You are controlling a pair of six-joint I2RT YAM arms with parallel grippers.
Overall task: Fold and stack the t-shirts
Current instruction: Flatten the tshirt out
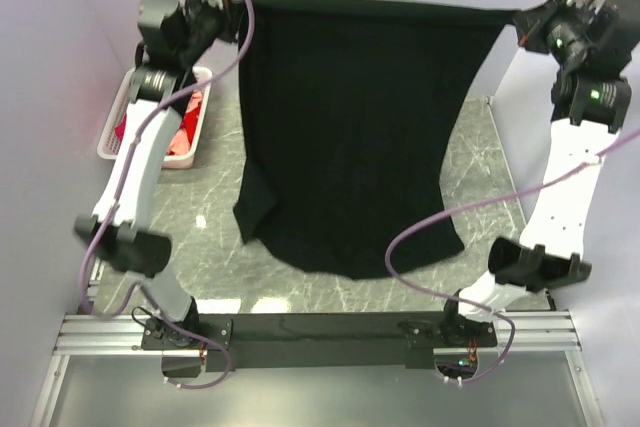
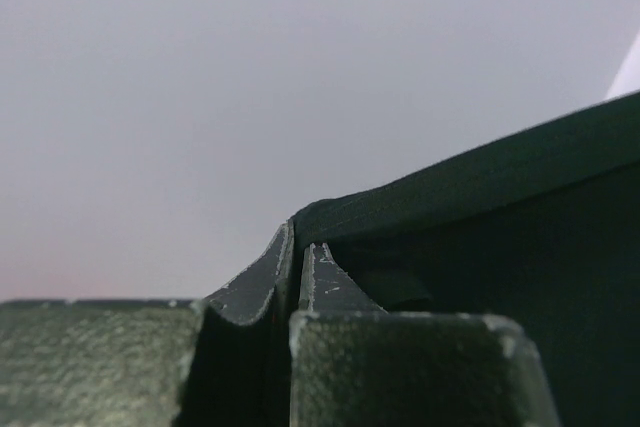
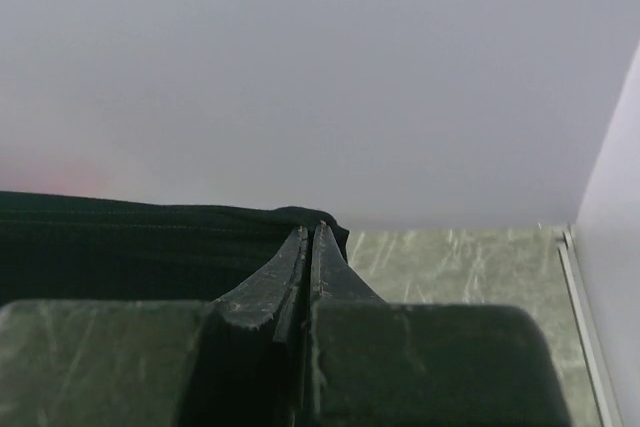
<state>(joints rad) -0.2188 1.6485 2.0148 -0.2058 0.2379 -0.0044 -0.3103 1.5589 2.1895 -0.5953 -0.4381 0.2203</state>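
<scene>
Top view. The black t-shirt point(image 1: 350, 127) hangs as a broad sheet across the middle of the table point(image 1: 480, 177), its upper edge drawn nearly straight from 11 o'clock to 1 o'clock. The left gripper point(image 2: 298, 247) is clamped on the 11 o'clock corner and the right gripper point(image 3: 308, 232) on the 1 o'clock corner. In each wrist view the fingers are pressed together with dark cloth pinched between them. The lower hem falls toward 6 o'clock; we cannot tell whether it touches the tabletop. A flap of cloth bunches on the shirt's 7 o'clock side. The red and pink t-shirts point(image 1: 185, 112) lie in the white basket point(image 1: 112, 127) at 10 o'clock.

We judge the step to be laying the shirt flat for folding. To do it well, we lower both corners together at matched height and hold the upper edge taut, so the hem lands first. The bunched flap may crease underneath unless we drag the cloth smooth.
</scene>
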